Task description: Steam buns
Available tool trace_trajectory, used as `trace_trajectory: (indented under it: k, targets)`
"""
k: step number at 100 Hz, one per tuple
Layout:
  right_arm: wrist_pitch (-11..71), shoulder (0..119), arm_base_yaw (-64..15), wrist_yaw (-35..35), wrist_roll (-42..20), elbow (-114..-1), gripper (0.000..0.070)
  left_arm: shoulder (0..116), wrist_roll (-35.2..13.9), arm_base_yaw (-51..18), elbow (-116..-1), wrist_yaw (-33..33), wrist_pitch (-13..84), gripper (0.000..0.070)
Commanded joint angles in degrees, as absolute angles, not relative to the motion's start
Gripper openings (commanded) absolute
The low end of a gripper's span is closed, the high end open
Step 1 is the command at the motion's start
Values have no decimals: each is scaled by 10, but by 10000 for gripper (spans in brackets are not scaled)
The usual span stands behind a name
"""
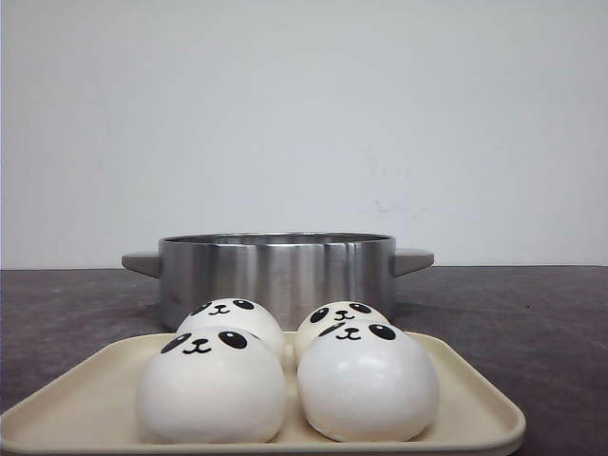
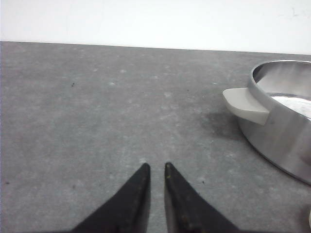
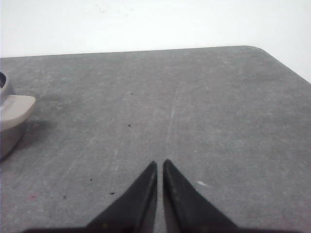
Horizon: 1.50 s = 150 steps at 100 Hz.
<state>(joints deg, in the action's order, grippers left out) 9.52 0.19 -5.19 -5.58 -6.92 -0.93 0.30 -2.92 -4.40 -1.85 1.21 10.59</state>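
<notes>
Buns [image 1: 285, 366]: four on cream tray [image 1: 475, 404], before steel pot [image 1: 275, 271].
Left gripper [image 2: 156, 167]: nearly closed, empty.
Right gripper [image 3: 160, 164]: nearly closed, empty.

So the tabletop [image 1: 532, 323] is a dark grey, kinda speckled matte surface with a few faint scuffs and tiny dark flecks, running back to a plain white wall. One rounded corner of it shows in the right wrist view. Two things sit right on it: a cream tray [image 1: 475, 399] with rounded corners up front, and just behind it a shiny steel pot [image 1: 275, 271], no lid on it, with pale grey handles sticking out on both sides. The pot throws a soft shadow on the surface beside its handles. The tray's back edge sits very near the pot; can't tell if they touch.
</notes>
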Motion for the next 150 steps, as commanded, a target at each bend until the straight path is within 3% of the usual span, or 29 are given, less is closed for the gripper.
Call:
trace_trajectory:
  k: [1,90,110,116,129,136,141,150]
  targets:
    - [90,2,-53,-57,-75,-7,15,2,-24,-45,-8,13,109,5]
    - [90,2,-53,-56,-76,-7,15,2,-24,-45,-8,13,109,5]
    - [74,2,-53,-20,-164,-8,15,2,-29,-45,-8,12,107,6]
    - [39,2,-53,13,-204,-9,15,2,-68,-45,-10,6,106,6]
    - [-75,2,-53,112,-266,-19,6,2,-294,-45,-27,-35,106,4]
    - [-105,3,-53,125,-298,-38,6,2,-374,-45,-44,-63,105,4]
    - [-80,4,-53,124,-309,-67,6,2,-390,-45,-62,-80,96,5]
    - [17,26,-53,116,-296,-149,5,12,-360,-45,-106,-94,81,7]
